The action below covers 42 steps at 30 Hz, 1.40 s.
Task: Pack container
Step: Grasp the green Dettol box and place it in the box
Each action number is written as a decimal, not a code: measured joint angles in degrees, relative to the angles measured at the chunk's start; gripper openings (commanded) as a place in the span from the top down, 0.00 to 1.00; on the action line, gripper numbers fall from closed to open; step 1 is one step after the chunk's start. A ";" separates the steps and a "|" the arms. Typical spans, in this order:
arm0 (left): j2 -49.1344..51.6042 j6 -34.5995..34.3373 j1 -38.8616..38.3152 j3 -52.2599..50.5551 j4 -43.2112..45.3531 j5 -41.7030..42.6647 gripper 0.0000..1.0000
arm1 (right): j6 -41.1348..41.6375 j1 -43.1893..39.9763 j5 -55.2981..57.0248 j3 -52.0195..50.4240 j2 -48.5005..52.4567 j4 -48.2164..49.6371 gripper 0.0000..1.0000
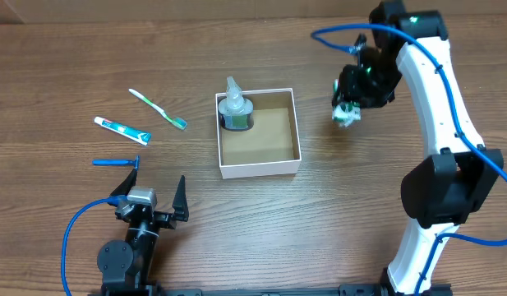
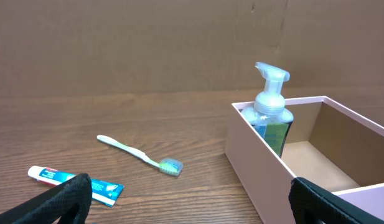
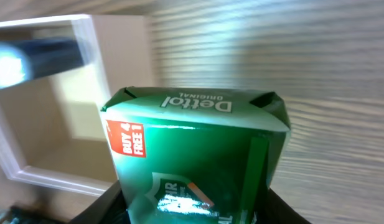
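My right hand (image 1: 350, 105) is clenched on the carton (image 1: 343, 117), a green soap pack. It hangs in the air over the tabletop (image 1: 64, 74), just right of the box (image 1: 260, 170) as the overhead shows it, not above the opening. In the right wrist view the carton's end flap faces the lens and the box's white wall sits up and to the left, so I judge this as the carry step, with the drop to come.

The box sits mid-tabletop, open side up, brown floor mostly bare. A pump bottle (image 1: 234, 111) stands upright in its far left corner, tight to the walls, which leaves the rest of the floor free. I'd aim the carton at the bare right half, well clear of the pump head.

My left hand (image 1: 152, 191) is released, fingers (image 2: 61, 199) spread wide with nothing between them, parked in the air near the front edge. From its camera the box's near corner is off to the right. It's out of the right arm's way there.

Outside the box, on the left, lie a toothbrush (image 1: 158, 109), toothpaste (image 1: 122, 129) and a blue razor (image 1: 116, 162), each apart from the others. The razor is nearest my left hand, so I'd take that side's items with it.

Packing looks early: one item in, one in the air, three waiting
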 measured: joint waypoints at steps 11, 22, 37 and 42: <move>0.00 0.00 0.00 0.00 0.00 0.00 0.00 | -2.45 12.55 -7.85 1.64 -0.04 4.68 0.57; 0.00 0.00 0.00 0.00 0.00 0.00 0.00 | 4.90 17.03 -5.79 -11.52 -0.04 20.13 0.57; 0.00 0.00 0.00 0.00 0.00 0.00 0.00 | 7.28 17.03 -2.27 -21.55 -0.02 35.74 0.31; 0.00 0.00 0.00 0.00 0.00 0.00 0.00 | 7.48 17.11 -2.05 -21.53 -0.02 36.30 0.27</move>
